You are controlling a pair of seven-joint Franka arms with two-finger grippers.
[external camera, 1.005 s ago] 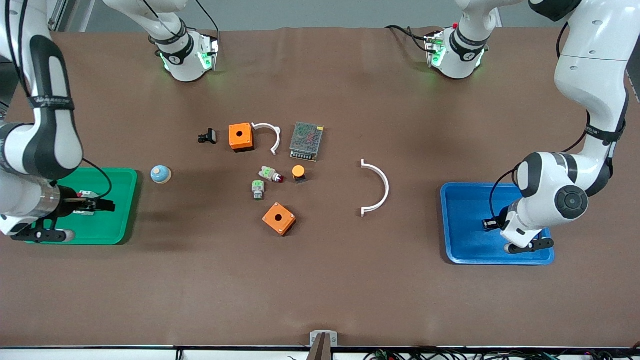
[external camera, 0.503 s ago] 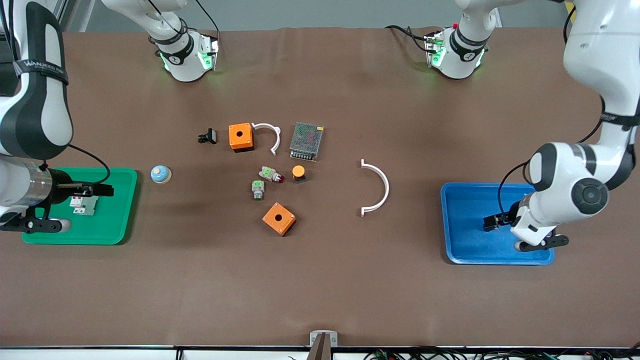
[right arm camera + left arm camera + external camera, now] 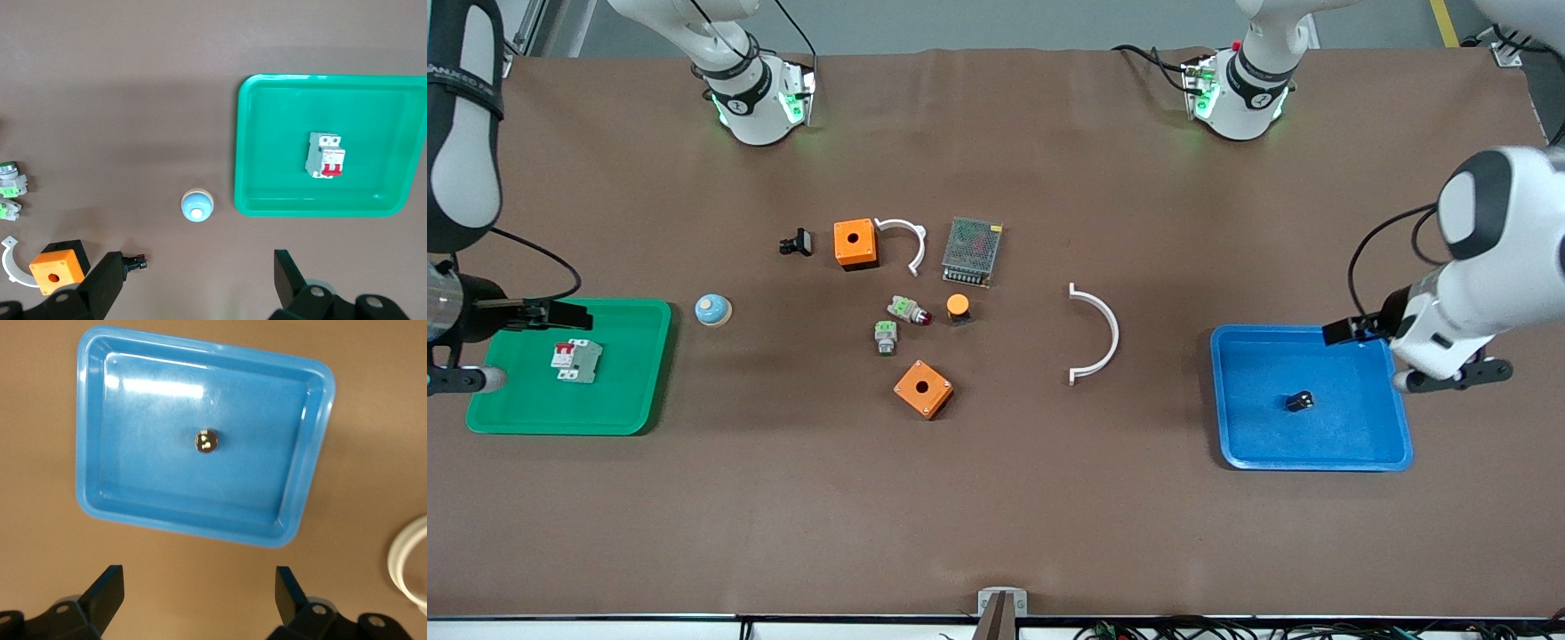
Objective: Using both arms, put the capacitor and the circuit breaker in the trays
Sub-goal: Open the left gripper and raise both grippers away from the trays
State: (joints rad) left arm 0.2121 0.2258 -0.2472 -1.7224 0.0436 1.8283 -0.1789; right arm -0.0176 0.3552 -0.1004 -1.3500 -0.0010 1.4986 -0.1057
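My left pincer (image 3: 1343, 332) hangs over the upper right corner of the blue tray (image 3: 1245, 444) in the right part of the front frame, its jaws spread wide with nothing between them. The capacitor (image 3: 1300, 401) stands inside that tray, roughly in its middle, and from my left wrist its silvery top (image 3: 206, 441) shows at the centre of the blue tray (image 3: 100, 507).

My right pincer (image 3: 551, 313) is at the left edge of the front frame, over the upper edge of the green tray (image 3: 631, 409), also wide open and holding nothing. The circuit breaker (image 3: 575, 361) lies flat in the green tray, its red levers toward the upper part of the frame. My right wrist shows the circuit breaker (image 3: 325, 155) in the middle of the green tray (image 3: 267, 193), with small printing on its white face that I cannot read.

On the table (image 3: 996, 516) the rest sits mid-frame: two orange boxes (image 3: 855, 244), a grey mesh-topped unit (image 3: 972, 251), green-and-grey push-buttons (image 3: 886, 337) and a blue dome (image 3: 713, 309) just beside the green tray. The dark band on my right arm at the upper left carries lettering cut off by the frame edge.
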